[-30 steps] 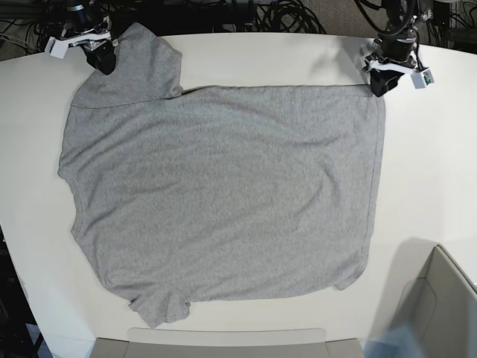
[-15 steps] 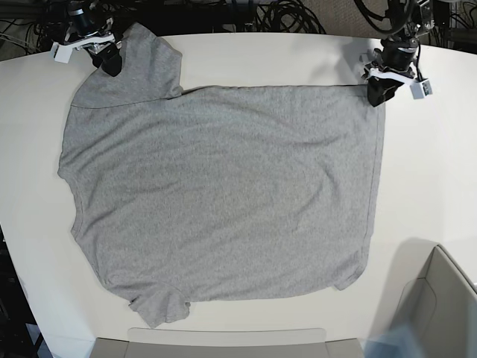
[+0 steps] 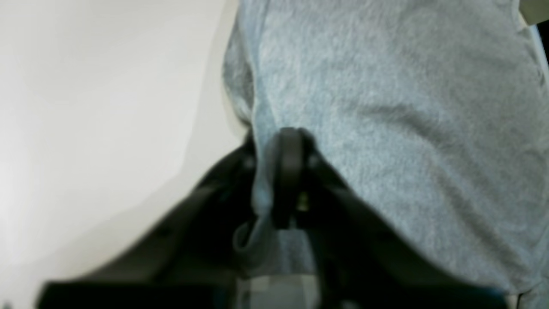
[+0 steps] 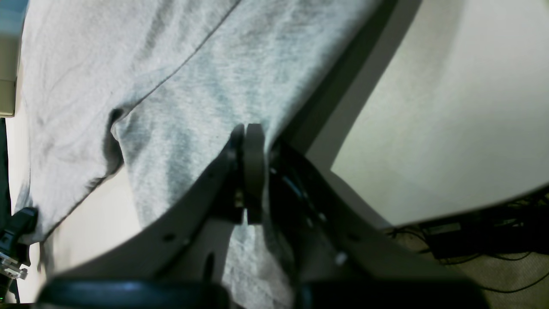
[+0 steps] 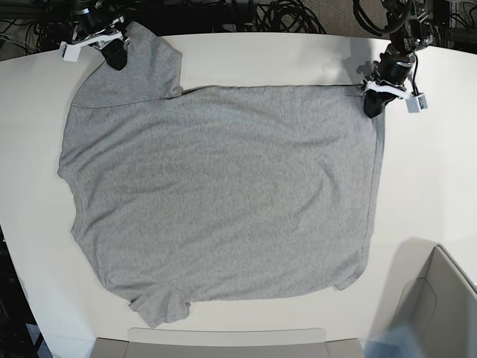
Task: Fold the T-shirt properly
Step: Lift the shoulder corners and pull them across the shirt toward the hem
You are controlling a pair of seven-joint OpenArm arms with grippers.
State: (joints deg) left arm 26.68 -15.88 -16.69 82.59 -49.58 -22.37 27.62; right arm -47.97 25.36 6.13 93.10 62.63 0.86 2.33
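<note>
T-shirt lies flat on the tabletop, plain grey side up; left end effector and right end effector each pinch its edge.

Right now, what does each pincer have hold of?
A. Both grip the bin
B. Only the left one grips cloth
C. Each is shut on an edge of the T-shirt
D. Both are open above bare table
C: both wrist views show the left pincer and the right pincer shut on folds of the grey T-shirt.
</note>
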